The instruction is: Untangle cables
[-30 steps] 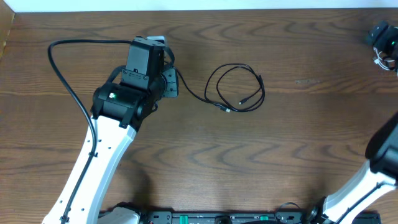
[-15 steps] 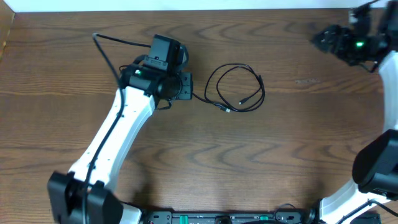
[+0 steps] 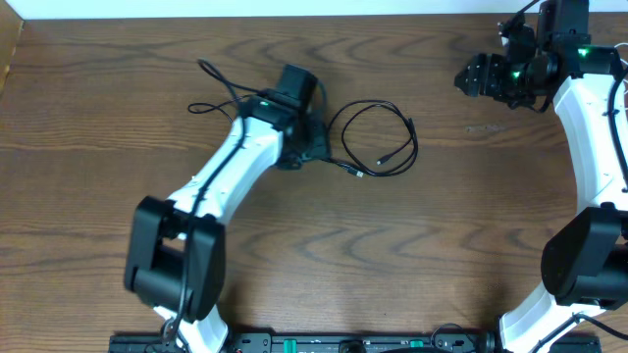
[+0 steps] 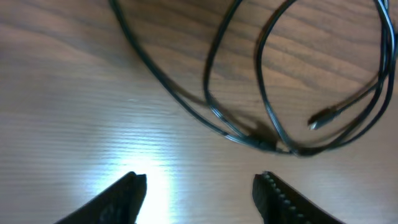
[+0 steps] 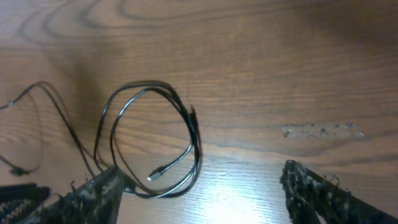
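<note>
Step in hand, as judged: approach. The black cable [image 5: 195, 140] lies looped on the counter [image 3: 324, 255]. The left pincer [image 4: 199, 185] hovers just beside it, jaws apart, empty. The right pincer [image 5: 202, 175] is also spread and empty. Next move: lower onto one strand.

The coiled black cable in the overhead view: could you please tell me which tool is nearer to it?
Left. The left tool sits right beside the black cable, at its left edge; the right tool is well off to its right, near the far edge of the table.
</note>
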Robot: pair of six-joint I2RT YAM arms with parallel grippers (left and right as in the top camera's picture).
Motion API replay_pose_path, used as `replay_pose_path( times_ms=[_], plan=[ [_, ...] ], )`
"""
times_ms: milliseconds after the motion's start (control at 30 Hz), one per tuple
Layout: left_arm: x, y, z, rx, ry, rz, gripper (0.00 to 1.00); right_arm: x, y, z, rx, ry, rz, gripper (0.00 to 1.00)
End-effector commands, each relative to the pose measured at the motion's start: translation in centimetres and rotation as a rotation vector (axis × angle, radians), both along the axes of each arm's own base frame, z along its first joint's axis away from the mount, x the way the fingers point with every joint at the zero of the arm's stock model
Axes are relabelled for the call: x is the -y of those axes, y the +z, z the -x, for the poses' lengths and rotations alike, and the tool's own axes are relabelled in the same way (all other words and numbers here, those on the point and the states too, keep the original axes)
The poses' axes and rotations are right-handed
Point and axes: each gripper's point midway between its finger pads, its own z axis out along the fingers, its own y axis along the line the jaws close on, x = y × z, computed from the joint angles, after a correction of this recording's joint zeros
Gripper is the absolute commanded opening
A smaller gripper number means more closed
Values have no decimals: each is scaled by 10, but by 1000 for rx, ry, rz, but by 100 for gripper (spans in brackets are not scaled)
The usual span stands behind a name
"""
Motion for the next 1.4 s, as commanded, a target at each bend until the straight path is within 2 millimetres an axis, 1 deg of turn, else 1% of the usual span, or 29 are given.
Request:
replay_pose_path(
  times_ms=[0, 133, 267, 333, 433, 567, 600, 767, 867, 900, 967, 1000, 1033, 1067, 1133, 1200, 1267, 1333, 1367],
  plan=[
    [15, -24, 8, -112, 196, 39, 64, 8, -7, 0, -14, -15, 44, 77],
    [30, -46, 10, -157, 267, 47, 64, 10, -8, 0, -17, -22, 56, 77],
    [41, -59, 1, -136, 264, 66, 64, 10, -8, 0, -18, -22, 56, 77],
    [43, -61, -3, -125, 263, 74, 64, 10, -8, 1, -19, -22, 55, 77],
    [43, -68, 1, -141, 272, 66, 64, 10, -8, 1, -20, -22, 55, 77],
    [36, -72, 0, -127, 285, 30, 62, 10, -8, 1, -20, -22, 55, 77],
    [34, -72, -1, -121, 288, 21, 59, 9, -8, 1, -20, -21, 55, 77],
    [32, -76, 0, -123, 291, 8, 50, 9, -9, 3, -31, -20, 54, 76],
    [31, -84, 2, -139, 292, -3, 44, 9, -9, 3, -31, -20, 54, 77],
    [30, -89, 3, -149, 292, -11, 40, 9, -9, 3, -31, -20, 54, 77],
    [29, -92, 4, -154, 292, -16, 29, 9, -9, 3, -31, -21, 54, 77],
    [29, -92, 4, -152, 294, -20, 21, 9, -9, 3, -31, -21, 54, 77],
    [28, -92, 3, -148, 296, -25, 19, 9, -9, 3, -31, -21, 54, 77],
    [26, -92, 2, -139, 299, -34, 8, 9, -9, 3, -31, -21, 54, 77],
    [24, -92, 1, -138, 304, -34, 6, 9, -9, 3, -31, -21, 54, 77],
    [21, -87, -3, -122, 293, -29, 8, 9, -9, 3, -31, -20, 54, 77],
    [21, -72, -11, -75, 238, -20, 7, 9, -9, 3, -31, -19, 54, 77],
    [22, -48, -20, -8, 185, -2, 7, 9, -9, 3, -31, -19, 54, 77],
    [21, -31, -24, 39, 171, 2, 7, 9, -9, 3, -31, -19, 54, 77]
  ],
)
